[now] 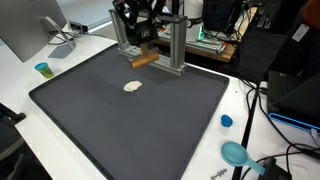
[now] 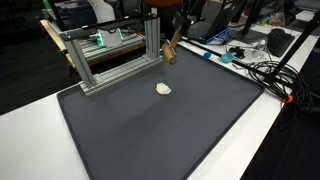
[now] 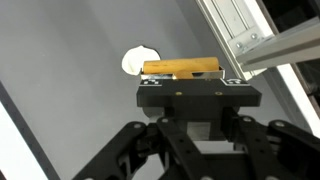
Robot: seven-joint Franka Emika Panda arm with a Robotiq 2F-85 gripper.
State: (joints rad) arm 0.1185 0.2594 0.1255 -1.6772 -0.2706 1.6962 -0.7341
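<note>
The arm came down at the top centre in both exterior views, its hand (image 1: 143, 52) pinching a brown wooden roller (image 1: 146, 60) well above the dark grey mat (image 1: 130, 130) on the white counter (image 1: 18, 88). A silver aluminium frame (image 1: 176, 45) stood right beside it, pretty tight. A small white crumpled lump (image 1: 133, 86) lay on the mat nearby. In the wrist view the roller looked smooth and orange-brown, sitting crosswise between the fingers.
</note>
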